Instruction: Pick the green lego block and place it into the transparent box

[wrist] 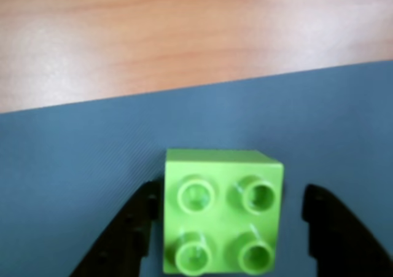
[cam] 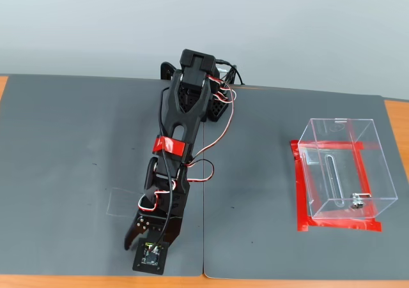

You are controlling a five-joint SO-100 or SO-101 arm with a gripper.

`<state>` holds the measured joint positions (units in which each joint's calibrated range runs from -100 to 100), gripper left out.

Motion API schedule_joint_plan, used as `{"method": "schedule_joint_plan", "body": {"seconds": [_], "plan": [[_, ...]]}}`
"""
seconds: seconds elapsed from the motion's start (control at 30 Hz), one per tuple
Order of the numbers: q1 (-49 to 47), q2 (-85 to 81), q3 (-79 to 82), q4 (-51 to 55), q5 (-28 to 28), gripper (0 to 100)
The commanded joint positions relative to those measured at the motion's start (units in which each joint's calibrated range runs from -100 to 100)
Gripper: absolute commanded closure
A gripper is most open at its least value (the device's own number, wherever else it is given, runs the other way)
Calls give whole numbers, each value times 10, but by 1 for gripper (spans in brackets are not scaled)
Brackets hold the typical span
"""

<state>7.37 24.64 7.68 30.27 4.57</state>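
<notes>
Two jaws of tool (wrist: 227, 228) apart, straddling green lego block (wrist: 221, 210). Grasp step: close, lift, carry to transparent box (cam: 345, 170).

The black plastic arm (cam: 182, 128) carries a red tape band, red-and-white cables, and a small circuit board beside the black two-finger gripper (cam: 135, 237).

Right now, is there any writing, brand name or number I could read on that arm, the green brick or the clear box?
None can be read.
Green lego block: studs blurred, no lettering legible.
Transparent box: no label visible.
Arm's small circuit board: markings too small to read.
</notes>
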Motion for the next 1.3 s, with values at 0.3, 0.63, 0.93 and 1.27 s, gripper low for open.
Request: {"method": "schedule_joint_plan", "body": {"seconds": [0.3,0.63,0.93,1.27], "plan": [[-5,-9,-27,2,1,81],[-5,-19,-21,2,4,86],[-29,-115,-24,52,5,87],[-122,-269,-18,136,5,87]]}}
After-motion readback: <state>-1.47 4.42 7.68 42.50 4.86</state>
